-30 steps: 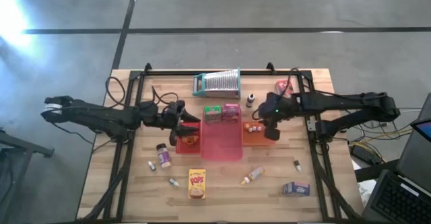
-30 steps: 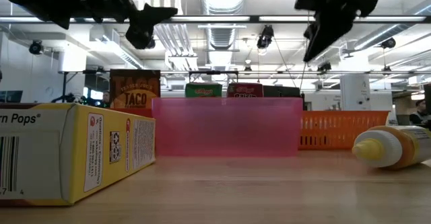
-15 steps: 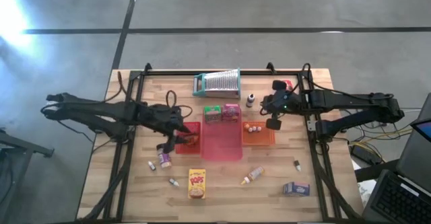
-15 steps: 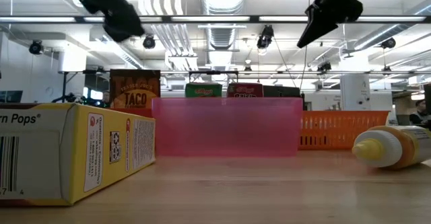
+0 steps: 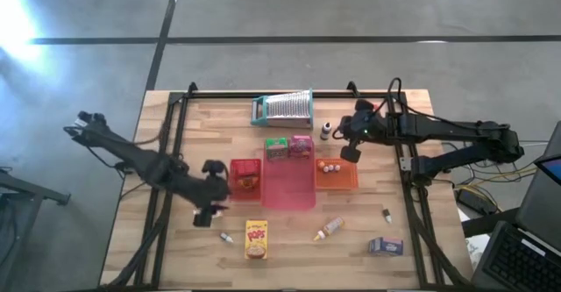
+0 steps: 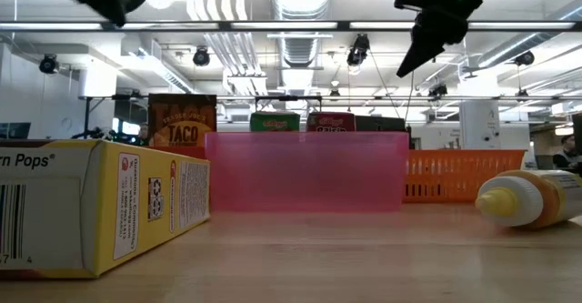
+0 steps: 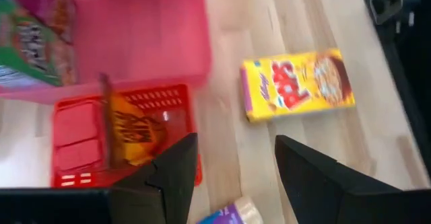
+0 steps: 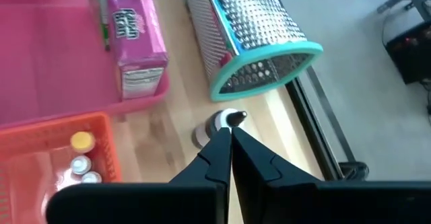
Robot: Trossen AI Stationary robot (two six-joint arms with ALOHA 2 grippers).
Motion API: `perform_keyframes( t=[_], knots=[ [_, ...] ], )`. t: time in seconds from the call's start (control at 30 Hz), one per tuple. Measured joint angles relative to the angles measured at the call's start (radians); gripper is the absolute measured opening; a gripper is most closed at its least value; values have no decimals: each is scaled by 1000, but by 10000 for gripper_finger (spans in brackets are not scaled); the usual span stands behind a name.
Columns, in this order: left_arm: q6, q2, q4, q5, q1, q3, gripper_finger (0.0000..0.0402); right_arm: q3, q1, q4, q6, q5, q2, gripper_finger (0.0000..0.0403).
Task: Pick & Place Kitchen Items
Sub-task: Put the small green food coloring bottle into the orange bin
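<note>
Spice jar [image 7: 229, 214] cut off beneath open left gripper [image 7: 232, 160]; right gripper [image 8: 230, 143] closed, empty.

Yellow box [image 6: 91, 203] cut off at low view's edge, jar [image 7: 229, 214] under left hand [image 7: 232, 177] half hidden

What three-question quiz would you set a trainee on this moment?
1. True or false: the right claw is shut, with nothing between its fingers.
2. Which tray holds the brown taco seasoning packet? A: the pink plastic tray. B: the red mesh tray. C: the orange mesh tray.
3. Fill in: the cardboard Pops cereal box lying flat on the wooden table is mainly ___ in colour.

Key: 1 true; 2 B; 3 yellow.
</note>
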Motion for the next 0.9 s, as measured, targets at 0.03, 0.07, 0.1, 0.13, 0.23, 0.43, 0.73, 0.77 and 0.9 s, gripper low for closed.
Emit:
perform_keyframes(
  t=[0.03,0.07,0.1,0.13,0.23,0.43,0.73,0.77,0.9],
  knots=[
    [1,13,-3,-2,-20,-1,204,-1,-6,3,0,0,0,8],
    [-3,27,-3,-2,-38,-1,204,-1,-11,10,1,0,0,8],
    [-5,41,-2,-3,-55,-1,204,-1,-12,13,1,0,0,8],
    [-7,58,-4,-4,-70,-1,204,-1,-13,13,2,0,-1,8],
    [-9,118,-11,-3,-103,-1,204,-1,-14,13,11,-7,-1,8],
    [-46,255,-21,26,-142,-1,204,-1,-14,15,21,-10,-1,8],
    [-124,421,-12,163,-174,21,204,-1,-13,15,37,-12,-1,8],
    [-125,434,-10,163,-177,23,204,-1,-13,15,38,-12,-1,8],
    [-126,471,20,181,-179,25,204,-1,-13,15,38,-13,-1,8]
  ],
)
